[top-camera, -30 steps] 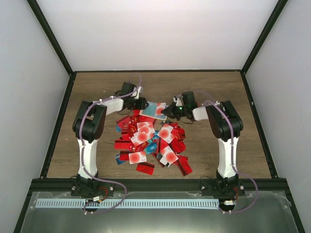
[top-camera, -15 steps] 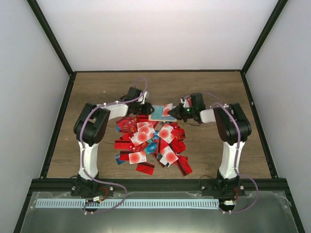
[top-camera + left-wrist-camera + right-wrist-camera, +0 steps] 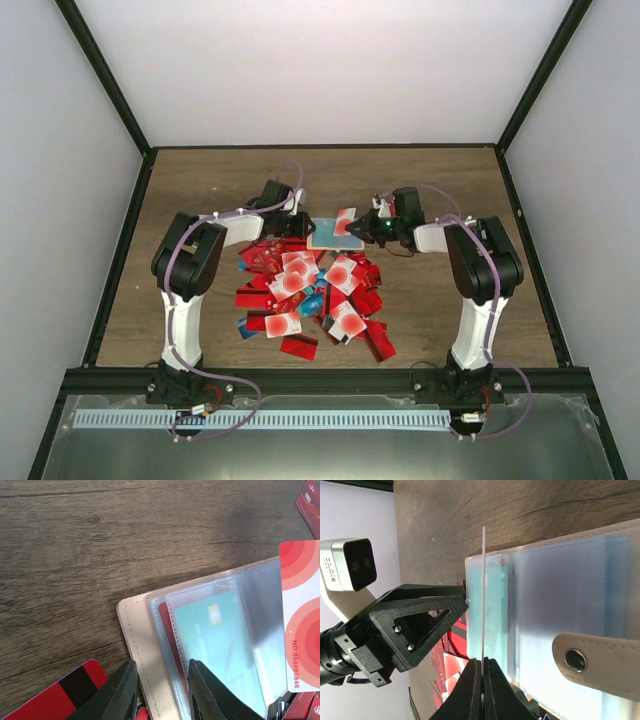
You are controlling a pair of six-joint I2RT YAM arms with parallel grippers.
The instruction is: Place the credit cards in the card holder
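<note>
The tan card holder [image 3: 328, 236] lies open on the table, its clear sleeves up, with a teal card [image 3: 220, 645] in one sleeve. My left gripper [image 3: 297, 222] sits at its left edge. In the left wrist view [image 3: 162, 690] the jaws stand slightly apart over the tan border [image 3: 142, 645]. My right gripper [image 3: 368, 229] is shut on a white card with a red blot [image 3: 346, 220], held on edge above the sleeves. That card shows edge-on in the right wrist view [image 3: 483, 590]. The other credit cards [image 3: 310, 295] lie heaped in front.
The holder's tan strap with a snap [image 3: 590, 660] lies over the sleeves. A red card with a black stripe [image 3: 55, 695] lies beside my left fingers. Bare wood table [image 3: 430, 180] runs behind and to both sides. Black frame rails border it.
My left gripper moved right to the holder's left edge. My right gripper shifted right and kept the white card on edge over the sleeves.
</note>
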